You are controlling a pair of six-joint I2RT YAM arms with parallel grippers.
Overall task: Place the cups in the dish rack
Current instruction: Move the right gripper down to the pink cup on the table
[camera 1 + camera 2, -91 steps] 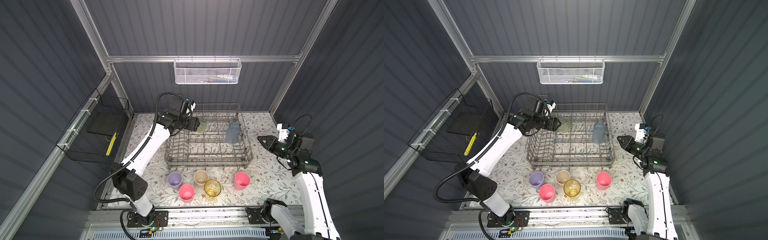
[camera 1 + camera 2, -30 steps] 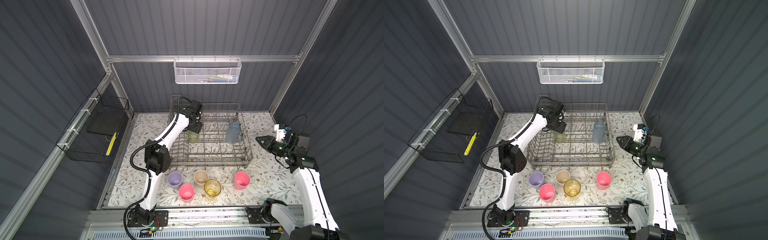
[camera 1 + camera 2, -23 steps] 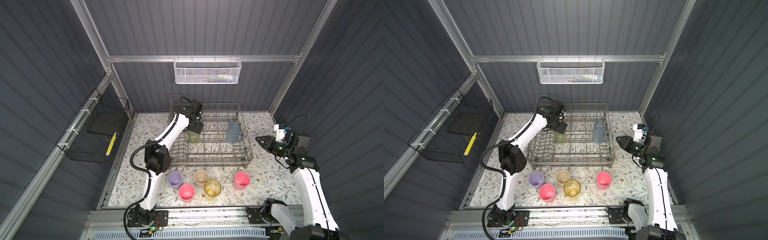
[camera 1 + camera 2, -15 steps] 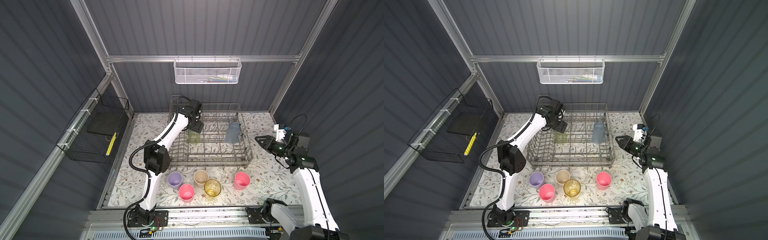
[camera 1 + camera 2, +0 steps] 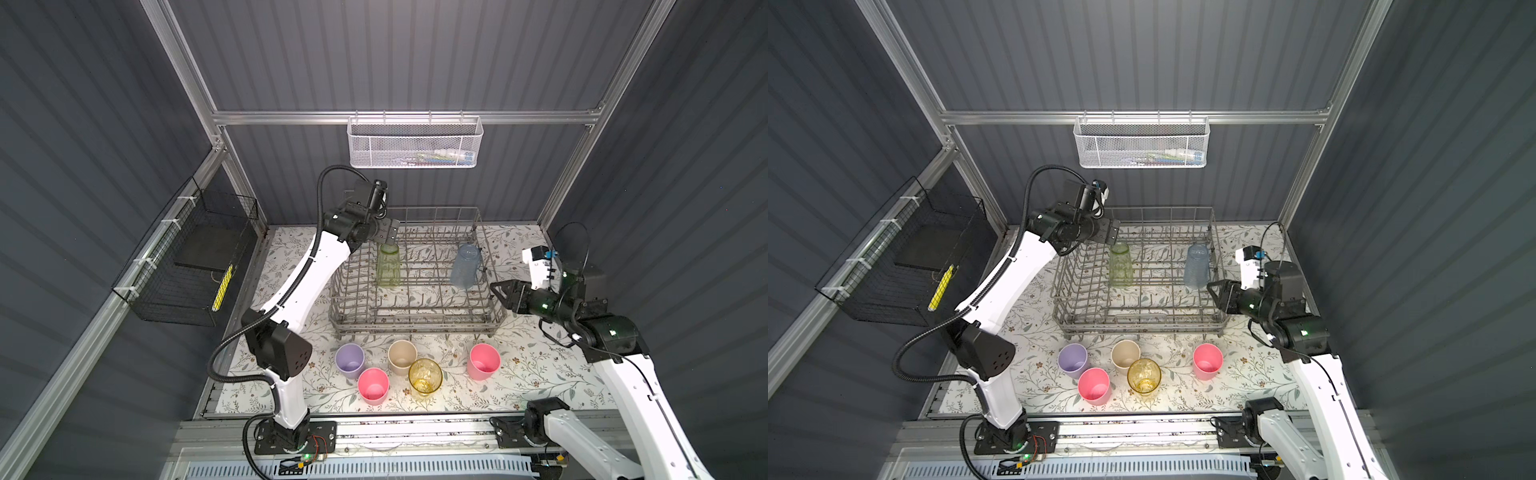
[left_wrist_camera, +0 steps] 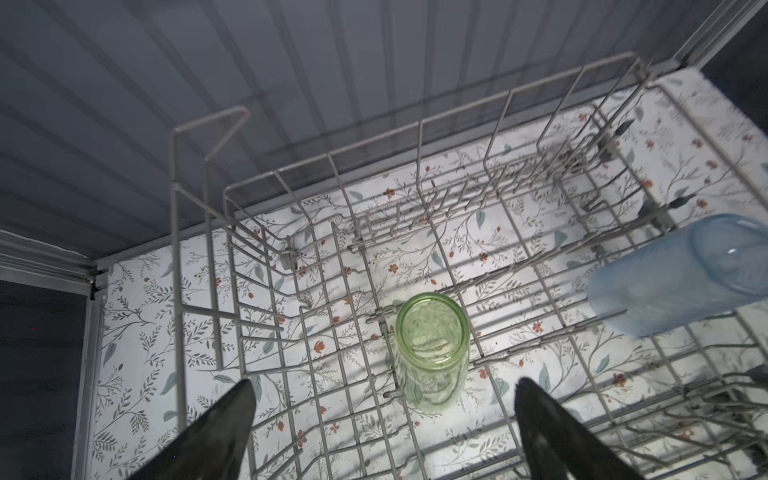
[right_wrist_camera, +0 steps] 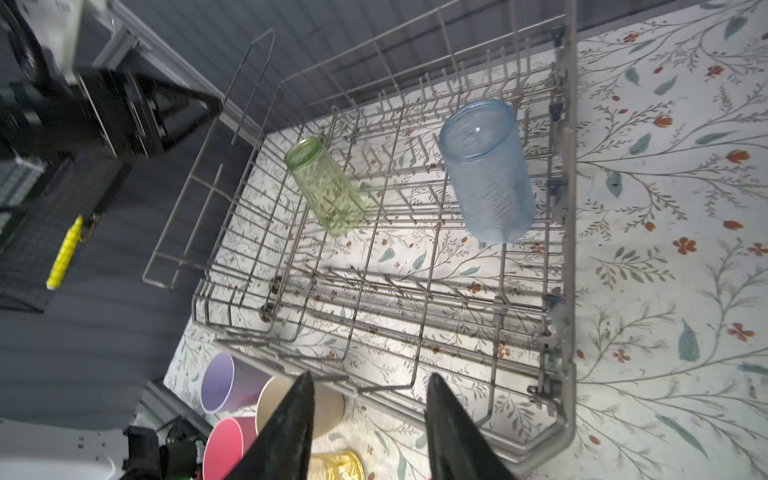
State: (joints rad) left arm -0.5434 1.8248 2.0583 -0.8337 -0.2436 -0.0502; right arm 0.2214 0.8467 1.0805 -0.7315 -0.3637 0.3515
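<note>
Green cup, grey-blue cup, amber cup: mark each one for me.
green cup (image 6: 432,332), left wrist view, on its upper end.
grey-blue cup (image 7: 492,183), right wrist view, on its side wall.
amber cup (image 5: 424,376), a top view, inside its open mouth.

A white mesh basket (image 5: 395,145) is hung from the rear frame rail (image 5: 282,117); its contents cannot be identified. A black wire basket (image 5: 166,299) is fixed at the left wall, containing a yellow object (image 5: 222,289) and a dark flat slab (image 5: 205,251). The tabletop (image 5: 536,374) is floral-patterned.

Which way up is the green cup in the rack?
Upside down. The green cup stands in the rack with its narrow bottom up and wide mouth down.
</note>
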